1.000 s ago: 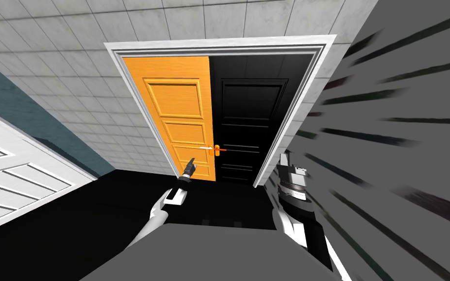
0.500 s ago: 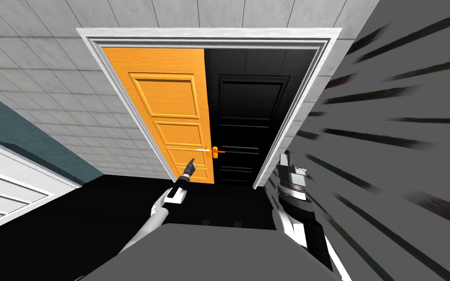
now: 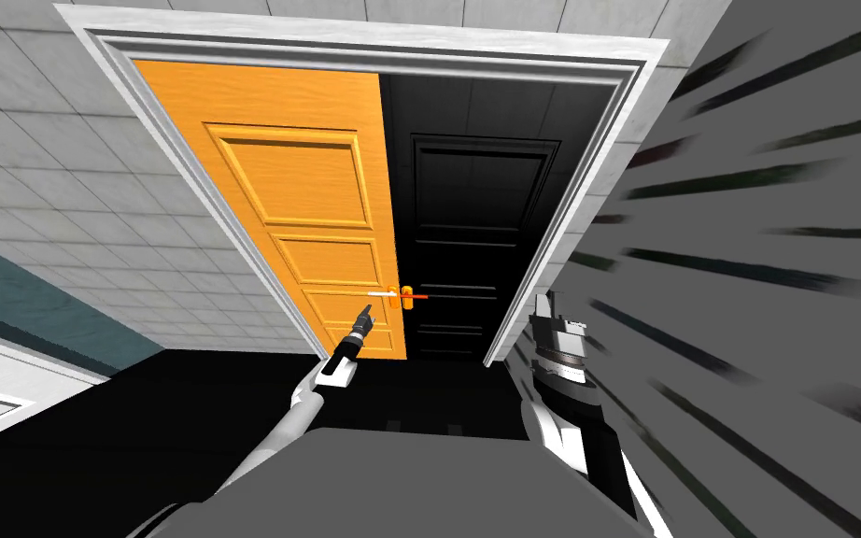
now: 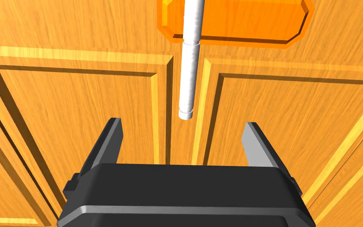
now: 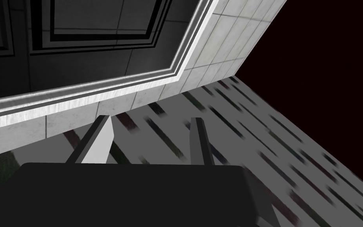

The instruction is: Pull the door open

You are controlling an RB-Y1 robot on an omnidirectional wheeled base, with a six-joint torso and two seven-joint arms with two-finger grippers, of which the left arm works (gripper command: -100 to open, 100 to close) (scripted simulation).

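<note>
Orange panelled wood-grain door (image 3: 298, 196), white rod handle (image 4: 188, 79), is faced by left gripper (image 4: 182, 124), spread wide; right gripper (image 5: 150, 119) is parted too.

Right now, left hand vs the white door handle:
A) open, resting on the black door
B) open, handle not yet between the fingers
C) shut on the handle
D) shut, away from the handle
B: the left wrist view shows the left hand open against the orange door, with the tip of the white handle just ahead of its fingers.
</note>
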